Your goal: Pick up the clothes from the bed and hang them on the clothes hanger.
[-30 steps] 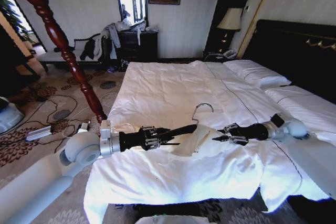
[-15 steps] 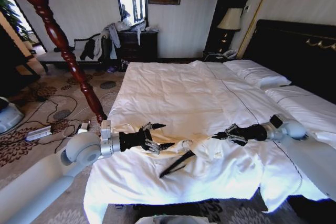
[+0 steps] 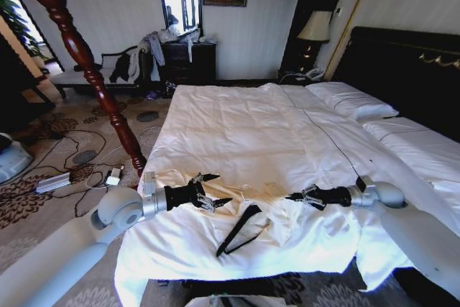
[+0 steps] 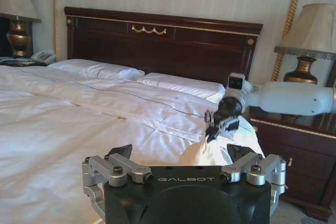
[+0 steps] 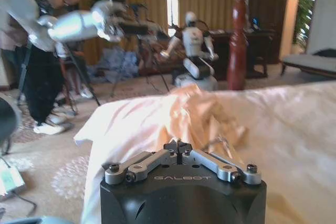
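Spread wide and empty, the left gripper (image 3: 210, 190) is held just above the bed (image 3: 237, 116). Beside it the clothes hanger (image 3: 239, 229) lies on the clothes (image 3: 269, 203), apparently untouched, while the right gripper (image 3: 298, 198) is seen pinched together.

From the head we look down over the bed (image 3: 237, 120) toward the far wall. Our left wrist camera faces the headboard (image 4: 157, 40) along the bed; our right faces the room. All share the bed's near edge.
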Available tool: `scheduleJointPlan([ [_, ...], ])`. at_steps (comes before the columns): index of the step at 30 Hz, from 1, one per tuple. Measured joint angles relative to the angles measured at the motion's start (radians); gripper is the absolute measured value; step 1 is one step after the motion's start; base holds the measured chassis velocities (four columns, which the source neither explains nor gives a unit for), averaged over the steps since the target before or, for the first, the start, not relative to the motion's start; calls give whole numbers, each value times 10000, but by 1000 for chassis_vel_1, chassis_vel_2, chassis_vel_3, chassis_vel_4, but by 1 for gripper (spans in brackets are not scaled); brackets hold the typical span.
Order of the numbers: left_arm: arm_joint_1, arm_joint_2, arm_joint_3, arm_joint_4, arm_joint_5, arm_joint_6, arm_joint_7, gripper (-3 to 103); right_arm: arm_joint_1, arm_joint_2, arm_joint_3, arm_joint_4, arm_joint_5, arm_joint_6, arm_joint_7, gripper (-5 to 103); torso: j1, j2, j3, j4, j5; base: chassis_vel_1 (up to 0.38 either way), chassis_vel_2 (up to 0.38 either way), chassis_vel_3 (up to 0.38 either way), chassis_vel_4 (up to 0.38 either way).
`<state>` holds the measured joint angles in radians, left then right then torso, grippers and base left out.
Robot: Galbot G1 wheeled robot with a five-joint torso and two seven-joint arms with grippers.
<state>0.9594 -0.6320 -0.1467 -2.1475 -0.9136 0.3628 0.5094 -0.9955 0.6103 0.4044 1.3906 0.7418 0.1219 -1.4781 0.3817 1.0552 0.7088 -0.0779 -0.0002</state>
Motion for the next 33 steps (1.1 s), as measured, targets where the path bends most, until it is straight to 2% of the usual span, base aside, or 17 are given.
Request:
scheduleJointPlan([
  [2,-53,-89,-2,147,37,-75,-69,100,18,169,-111,-256,-329,94,596,1,0,-1,0,0,3,0,0,0,0],
  [4,-69,-115,-13,190,43,-100,-93,100,22,232,-140,-322,-398,100,756,1,1,0,0,0,2,0,0,0,0],
  [7,-162,-382,-244,579,79,-272,-408,100,41,578,-200,-727,-1047,100,1026,16,1,0,0,0,3,0,0,0,0],
  [8,-162,-382,-244,579,79,-272,-408,100,41,578,-200,-727,-1047,100,1026,16,1,0,0,0,3,0,0,0,0],
  [9,-166,-477,-317,732,151,-307,-651,100,38,691,-201,-832,-1355,100,1030,22,0,0,0,0,3,0,0,0,0],
  [10,-164,-546,-352,884,278,-344,-1031,100,33,769,-214,-906,-1590,93,1032,22,1,0,0,-2,3,0,0,0,0],
  [12,-142,-610,-363,1223,587,-288,-2244,100,14,875,-256,-1013,-1937,-13,1038,33,1,0,0,0,2,0,0,0,0],
  [13,-142,-610,-363,1223,587,-288,-2244,100,14,875,-256,-1013,-1937,-13,1038,33,1,0,0,0,2,0,0,0,0],
  [15,-86,-594,-368,1769,1107,-80,-3814,100,11,993,-295,-1122,-2339,-107,1055,44,1,0,1,-1,0,0,0,0,0],
  [16,-86,-594,-368,1769,1107,-80,-3814,100,11,993,-295,-1122,-2339,-107,1055,44,1,0,1,-1,0,0,0,0,0],
  [18,35,-505,-514,2253,1308,-55,-4517,100,22,1060,-346,-1165,-2599,-198,1051,54,1,0,1,0,0,0,0,0,0],
  [20,142,-418,-704,2622,1358,-68,-4844,100,44,1071,-440,-1139,-2657,-328,992,60,1,0,1,1,0,0,0,0,0],
  [22,194,-377,-796,2761,1372,-73,-4933,100,68,1070,-494,-1086,-2673,-429,915,65,0,0,1,1,0,0,0,0,0],
  [25,345,-320,-1010,2925,1377,-111,-5009,100,186,963,-721,-826,-2726,-1002,813,82,1,0,1,2,0,0,0,0,0],
  [28,408,-334,-1079,2917,1376,-136,-5010,100,253,903,-855,-736,-2742,-1407,800,86,1,0,0,0,0,0,0,0,0],
  [31,506,-434,-1171,2691,1368,-159,-5048,100,377,836,-1046,-692,-2918,-2265,615,99,1,0,0,1,0,0,0,0,0],
  [33,528,-453,-1185,2598,1356,-159,-5078,100,410,835,-1087,-737,-2985,-2447,540,100,1,0,0,0,2,0,0,0,0],
])
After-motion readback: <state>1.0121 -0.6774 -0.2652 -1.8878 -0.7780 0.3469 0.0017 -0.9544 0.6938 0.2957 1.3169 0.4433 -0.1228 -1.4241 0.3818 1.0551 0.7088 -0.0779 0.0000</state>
